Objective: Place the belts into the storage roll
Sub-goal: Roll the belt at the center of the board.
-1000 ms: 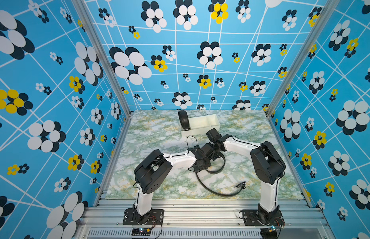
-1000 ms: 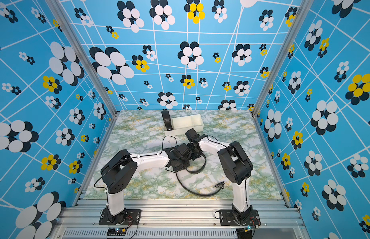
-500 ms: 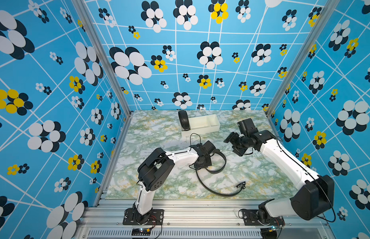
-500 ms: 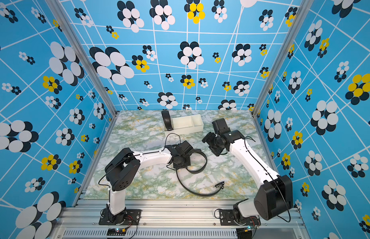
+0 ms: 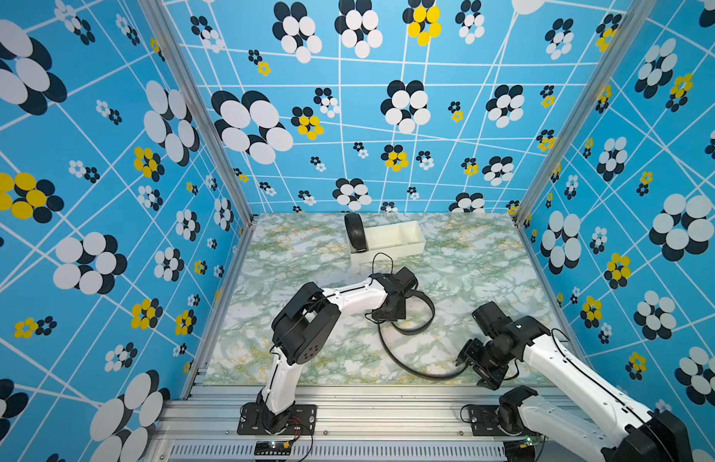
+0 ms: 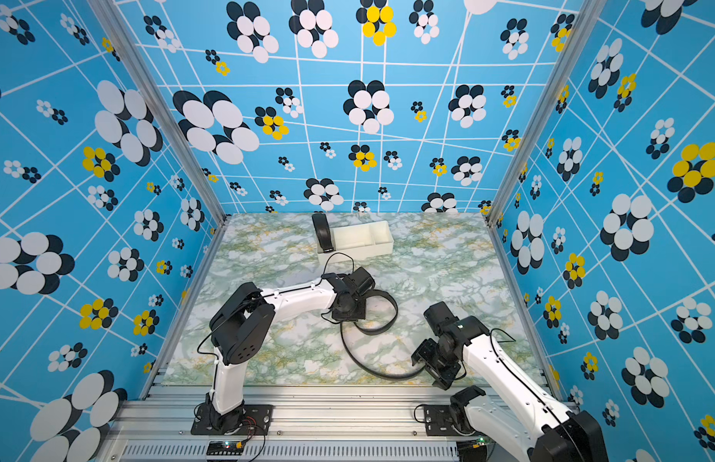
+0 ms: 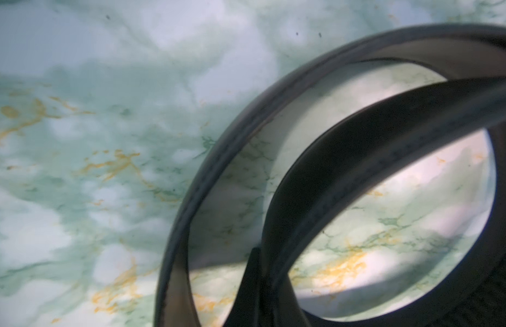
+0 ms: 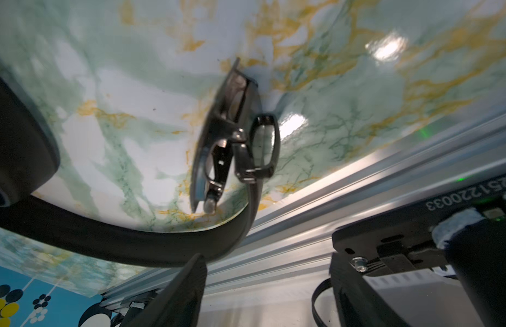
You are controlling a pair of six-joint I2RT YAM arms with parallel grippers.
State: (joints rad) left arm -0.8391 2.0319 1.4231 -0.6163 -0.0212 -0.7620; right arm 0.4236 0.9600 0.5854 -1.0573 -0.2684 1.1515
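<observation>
The white storage roll (image 5: 408,248) sits at the back of the green marble counter (image 5: 308,260). One rolled belt (image 5: 355,234) stands on its edge in the end box of the storage roll, on the robot's left side. The other boxes I can see have nothing in them.

The loose belt (image 5: 414,330) lies on the counter, well apart from the storage roll. One end of it curls into a round loop in the middle of the counter. The left claw (image 5: 390,314) is down at this loop, clenched on the belt's end. The rest of the belt bends in a long curve to the front edge of the counter.

Its buckle (image 8: 212,133) stands on its side there. The right claw (image 5: 470,370) is just beside the buckle, with its jaws apart and nothing in them.
</observation>
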